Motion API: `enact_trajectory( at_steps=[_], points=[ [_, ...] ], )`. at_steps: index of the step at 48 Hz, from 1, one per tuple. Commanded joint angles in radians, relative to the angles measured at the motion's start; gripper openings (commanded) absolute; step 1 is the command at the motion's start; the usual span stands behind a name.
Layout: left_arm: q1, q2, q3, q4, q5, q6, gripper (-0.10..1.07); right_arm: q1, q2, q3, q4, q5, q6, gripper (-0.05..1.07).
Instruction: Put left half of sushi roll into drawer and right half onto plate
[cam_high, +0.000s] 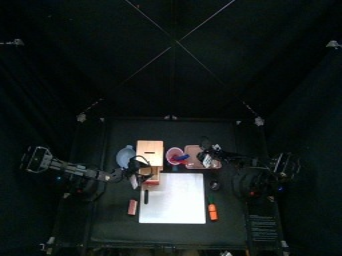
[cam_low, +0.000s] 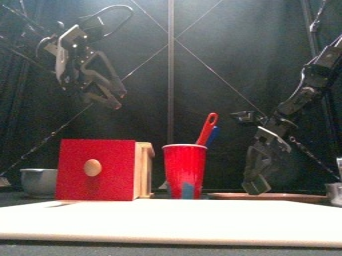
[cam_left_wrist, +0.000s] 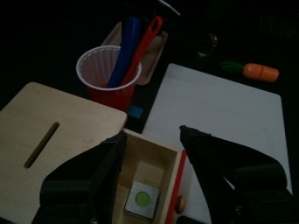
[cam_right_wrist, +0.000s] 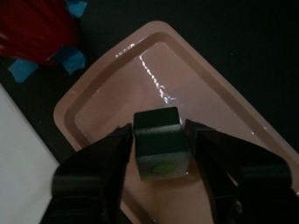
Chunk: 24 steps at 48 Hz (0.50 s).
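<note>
Your right gripper (cam_right_wrist: 160, 157) hangs over the pink plate (cam_right_wrist: 222, 96) with its jaws closed on the right sushi half (cam_right_wrist: 158, 140), which is tilted just above the plate's floor and not yet let go. Set it down and open the jaws wide, then lift straight up, so you don't drag the piece toward the rim. Your left gripper (cam_left_wrist: 152, 162) hovers unclenched above the open drawer (cam_left_wrist: 152, 162), where the left sushi half (cam_left_wrist: 142, 198) already lies; withdraw it upward, clear of the red cup (cam_left_wrist: 107, 74) beside the drawer.
</note>
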Motion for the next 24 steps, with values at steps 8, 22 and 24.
enact_trajectory(
  at_steps=[8,22,24],
  points=[
    [-0.003,-0.005,-0.012,-0.003,-0.003,0.000,0.88,-0.006,-0.055,-0.025,-0.002,0.000,-0.002,1.03],
    [-0.003,-0.005,-0.011,-0.005,-0.003,0.000,0.88,0.012,-0.187,0.015,0.002,0.003,-0.002,1.03],
    [-0.003,-0.006,-0.011,-0.005,-0.003,0.000,0.88,0.015,-0.207,0.021,0.003,0.003,0.000,1.03]
  ],
)
